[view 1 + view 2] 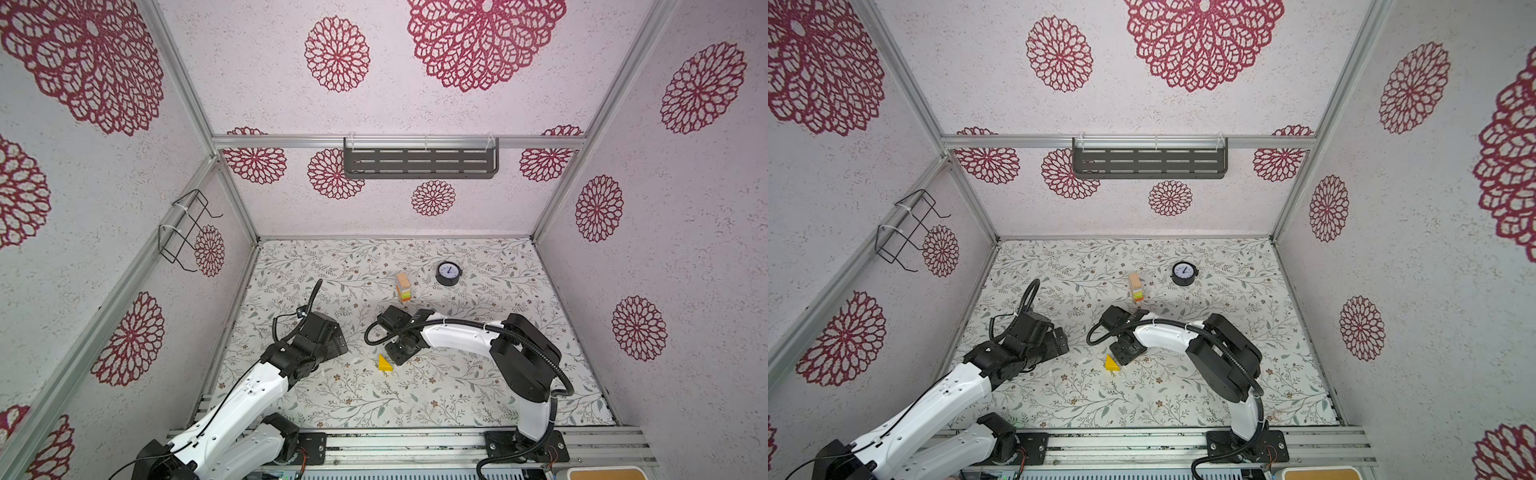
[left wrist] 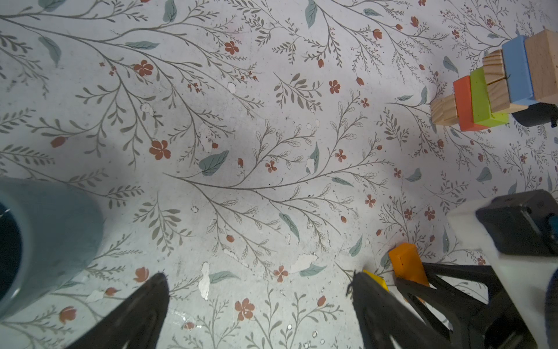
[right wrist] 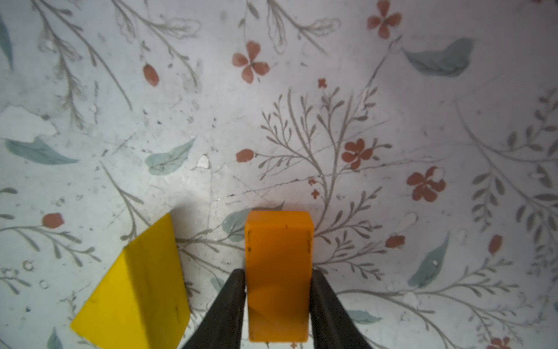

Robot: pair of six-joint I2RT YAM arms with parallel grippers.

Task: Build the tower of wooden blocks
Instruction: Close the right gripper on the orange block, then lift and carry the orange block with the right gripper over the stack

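The tower (image 1: 404, 286) (image 1: 1136, 286) stands mid-table: a narrow stack of natural-wood, orange-red, green and blue wood blocks, also seen in the left wrist view as the tower (image 2: 495, 87). My right gripper (image 3: 278, 272) is closing on an orange wedge (image 3: 277, 241) that rests on the table, one finger on each side. A yellow wedge (image 3: 136, 284) (image 1: 385, 364) lies just beside it. In both top views the right gripper (image 1: 399, 355) hides the orange wedge. My left gripper (image 2: 260, 276) hangs open over bare table, left of both wedges, holding nothing.
A round black clock (image 1: 449, 273) stands right of the tower. A blue-grey round object (image 2: 45, 241) sits close to the left gripper. A wire rack (image 1: 187, 228) hangs on the left wall and a dark shelf (image 1: 419, 162) on the back wall.
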